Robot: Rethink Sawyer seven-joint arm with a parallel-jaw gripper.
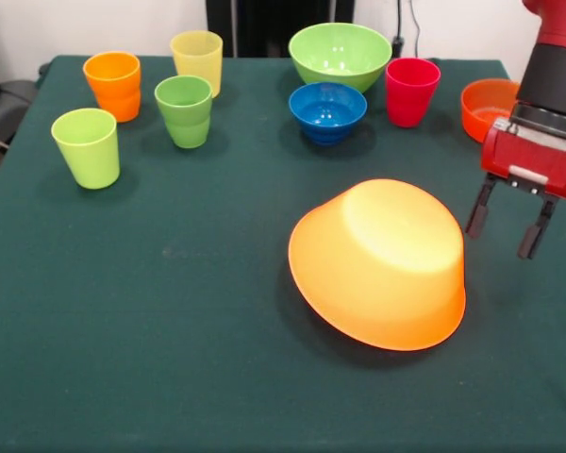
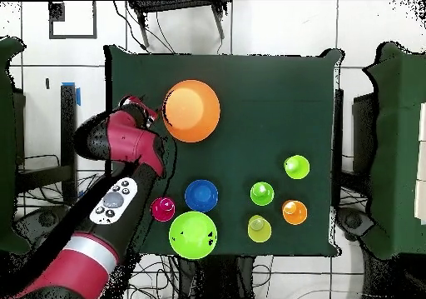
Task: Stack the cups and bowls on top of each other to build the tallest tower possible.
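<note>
Pincer fingers are hanging spread apart at the right edge of the front view, the gripper point(image 1: 510, 225) gripping nothing and hovering just beside the big orange bowl point(image 1: 381, 264). That bowl is lying upside down and tilted in the lower middle of the frame, well apart from everything else. Behind the gripper, at the upper right, a small red-orange bowl point(image 1: 486, 108) is sitting partly hidden by the red arm. Moving left along the top of the frame, a red-pink cup point(image 1: 411, 91) is standing upright next to a small blue bowl point(image 1: 327, 110), with a large light green bowl point(image 1: 341, 54) just behind them. In the upper left, four upright cups are clustering together: green point(image 1: 185, 110), pale yellow point(image 1: 198, 58), orange point(image 1: 114, 85) and lime green point(image 1: 87, 146). Nothing is being stacked; all pieces are resting singly on the dark green table point(image 1: 151, 330).
</note>
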